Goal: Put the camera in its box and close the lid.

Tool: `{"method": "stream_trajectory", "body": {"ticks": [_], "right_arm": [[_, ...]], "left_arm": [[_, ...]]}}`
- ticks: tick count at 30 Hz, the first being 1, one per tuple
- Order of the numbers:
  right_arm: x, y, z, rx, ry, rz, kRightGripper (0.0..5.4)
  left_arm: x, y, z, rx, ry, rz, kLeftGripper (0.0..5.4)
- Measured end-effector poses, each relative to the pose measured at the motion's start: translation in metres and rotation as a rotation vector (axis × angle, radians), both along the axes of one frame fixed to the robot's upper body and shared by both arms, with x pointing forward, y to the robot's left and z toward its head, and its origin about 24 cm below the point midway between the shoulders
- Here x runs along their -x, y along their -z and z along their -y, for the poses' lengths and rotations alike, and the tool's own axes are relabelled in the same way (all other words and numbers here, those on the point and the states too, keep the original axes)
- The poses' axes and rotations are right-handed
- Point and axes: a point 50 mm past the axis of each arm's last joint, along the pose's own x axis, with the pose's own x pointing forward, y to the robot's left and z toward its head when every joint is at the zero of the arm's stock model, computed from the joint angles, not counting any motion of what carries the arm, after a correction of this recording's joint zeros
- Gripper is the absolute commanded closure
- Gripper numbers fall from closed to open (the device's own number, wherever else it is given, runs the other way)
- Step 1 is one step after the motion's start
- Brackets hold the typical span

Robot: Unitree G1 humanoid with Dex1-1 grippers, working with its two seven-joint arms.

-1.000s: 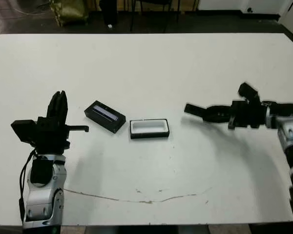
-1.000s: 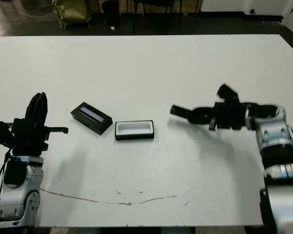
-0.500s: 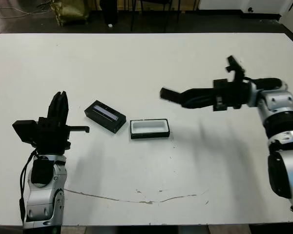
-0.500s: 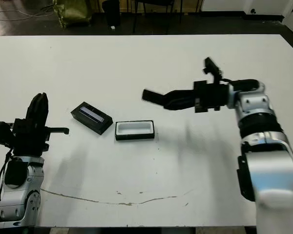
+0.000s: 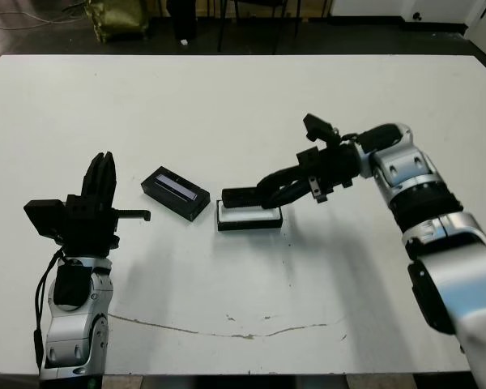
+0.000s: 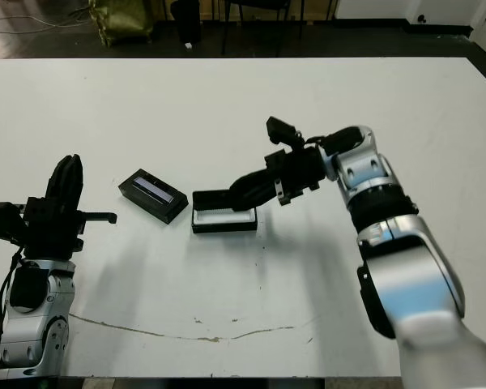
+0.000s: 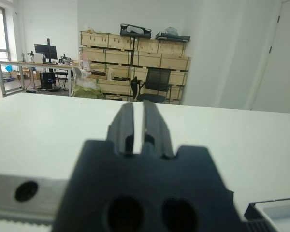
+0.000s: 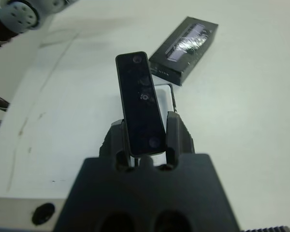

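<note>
step in hand: seating the camera (image 8: pixel 140 104) in the box (image 5: pixel 249 217). right pincer (image 5: pixel 251 195) is clamped on one end of the camera, the rest sticking out forward, held low over the box and roughly along its length. to do it well, i judge: line the bar's long axis up with the tray's, level it, lower until it rests on the lining, only then let go (a tilted drop could catch a wall).

camera: slim rigid black bar, smooth matte face, rounded corners. box: shallow black rectangle, white lining, on the white tabletop (image 5: pixel 227 105). lid (image 5: pixel 175 193) lies just beside the box, apart from it, hollow black cover with a glossy bluish window.

left pincer (image 7: pixel 134 126) is raised off the tabletop, fingers nearly together, holding nothing.
</note>
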Motion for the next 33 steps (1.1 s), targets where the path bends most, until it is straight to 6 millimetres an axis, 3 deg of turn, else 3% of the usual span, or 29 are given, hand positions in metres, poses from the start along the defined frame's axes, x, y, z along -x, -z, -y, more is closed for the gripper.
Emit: {"method": "stream_trajectory", "body": {"ticks": [33], "right_arm": [[0.0058, 0.0024, -0.0043, 0.074, 0.074, 0.064, 5.19]], "left_arm": [[-0.0003, 0.0006, 0.0011, 0.003, 0.003, -0.006, 5.40]]}}
